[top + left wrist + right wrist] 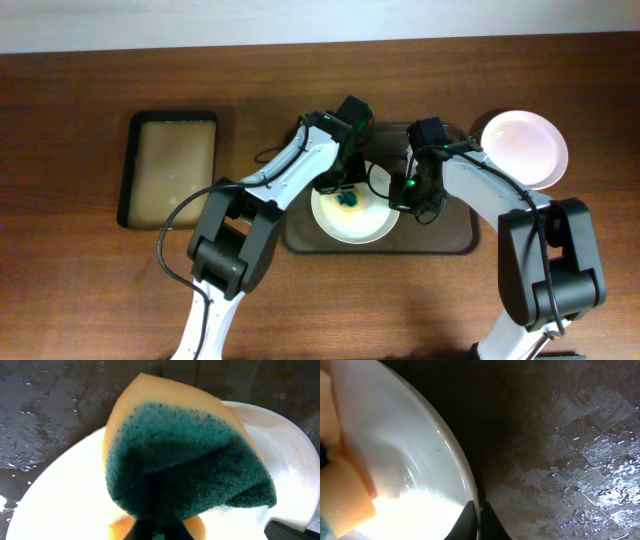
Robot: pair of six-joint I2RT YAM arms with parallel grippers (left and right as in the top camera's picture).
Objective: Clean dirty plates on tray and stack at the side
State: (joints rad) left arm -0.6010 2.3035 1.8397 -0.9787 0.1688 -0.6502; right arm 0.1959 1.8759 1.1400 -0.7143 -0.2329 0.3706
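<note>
A white plate (352, 222) lies on the dark brown tray (462, 243). My left gripper (345, 195) is shut on a sponge (185, 455), yellow with a green scrub face, and presses it onto the plate (60, 495). My right gripper (408, 198) is shut on the plate's right rim (470, 485), one finger inside and one outside. The sponge's yellow edge shows in the right wrist view (342, 495). A second white plate (524, 148) lies on the table past the tray's right end. A third plate is not in view.
A smaller black tray with tan liner (170, 168) lies on the wooden table at the left. The brown tray's surface looks wet in the right wrist view (580, 460). Cables run along both arms.
</note>
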